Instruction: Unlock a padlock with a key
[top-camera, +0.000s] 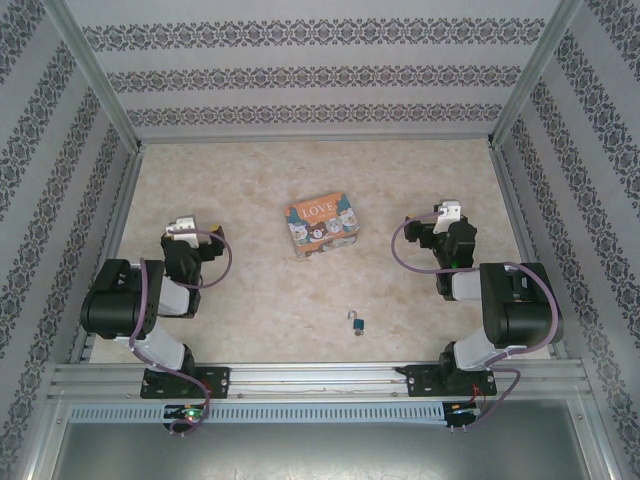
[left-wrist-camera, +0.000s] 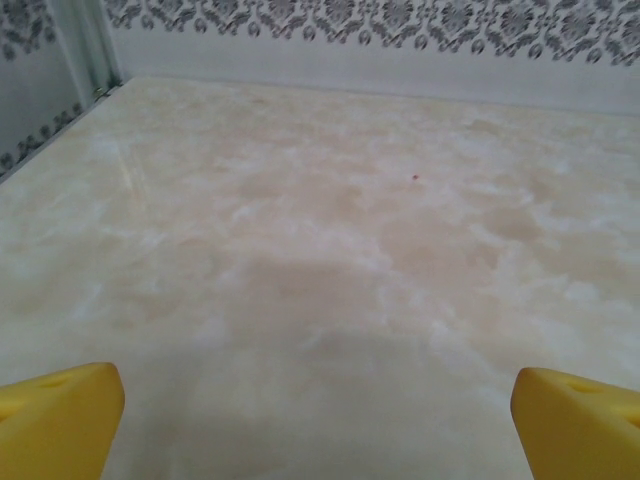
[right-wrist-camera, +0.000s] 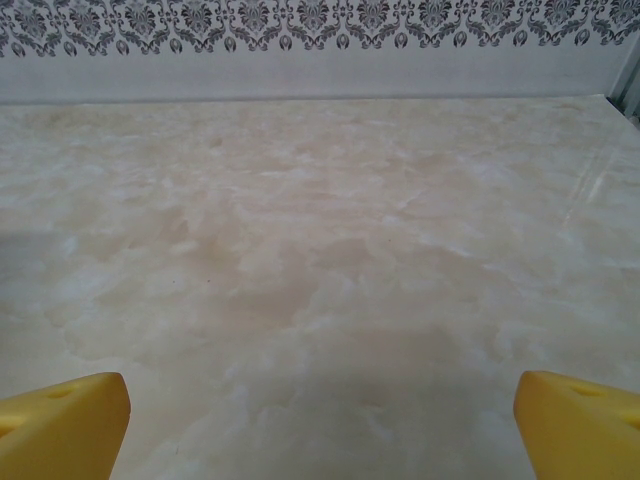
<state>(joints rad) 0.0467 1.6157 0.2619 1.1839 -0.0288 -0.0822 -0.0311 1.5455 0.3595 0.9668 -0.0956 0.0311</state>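
Note:
The tiny blue-teal padlock (top-camera: 357, 323) with its silvery shackle lies on the marbled table near the front edge, between the two arm bases. No key can be made out at this size. My left gripper (top-camera: 190, 232) is moving, folded back at the left side, far from the padlock. Its yellow fingers (left-wrist-camera: 60, 420) stand wide apart with bare table between them. My right gripper (top-camera: 447, 218) sits at the right side, likewise well away from the padlock. Its yellow fingers (right-wrist-camera: 575, 420) are spread wide with nothing between them.
An orange "LOVE" box (top-camera: 321, 227) with cartoon animals stands mid-table, behind the padlock. Patterned walls and metal frame posts (top-camera: 95, 75) enclose the table on three sides. A metal rail (top-camera: 320, 378) runs along the near edge by the arm bases.

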